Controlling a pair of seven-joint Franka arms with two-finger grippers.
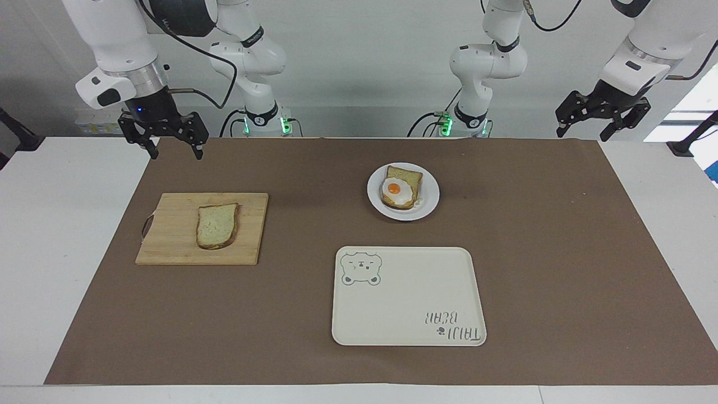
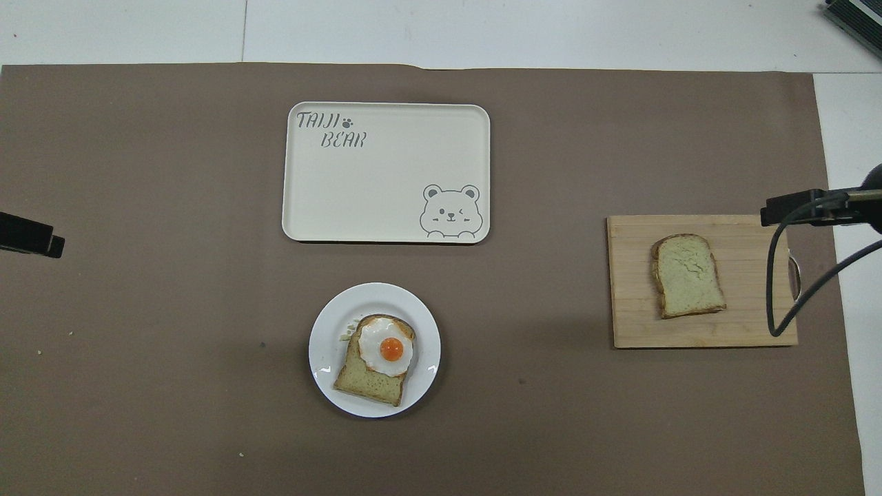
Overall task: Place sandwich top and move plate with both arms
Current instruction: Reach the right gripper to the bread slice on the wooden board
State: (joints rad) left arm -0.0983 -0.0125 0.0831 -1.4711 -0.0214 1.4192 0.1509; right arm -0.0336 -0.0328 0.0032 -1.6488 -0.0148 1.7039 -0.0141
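1. Both views are bright and evenly lit, with sharp focus throughout.
2. Shadows are soft and short: a thin dark rim hugs the plate (image 2: 324, 324), the tray (image 2: 386, 227) and the board (image 2: 627, 324).
3. Small glints mark the plate's rim.
4. A window (image 1: 693, 109) in the facing view is blown out white.

Table (image 1: 67, 235) — brown mat (image 1: 561, 252) carries cutting board (image 1: 174, 235), plate (image 1: 429, 205), tray (image 1: 406, 297).
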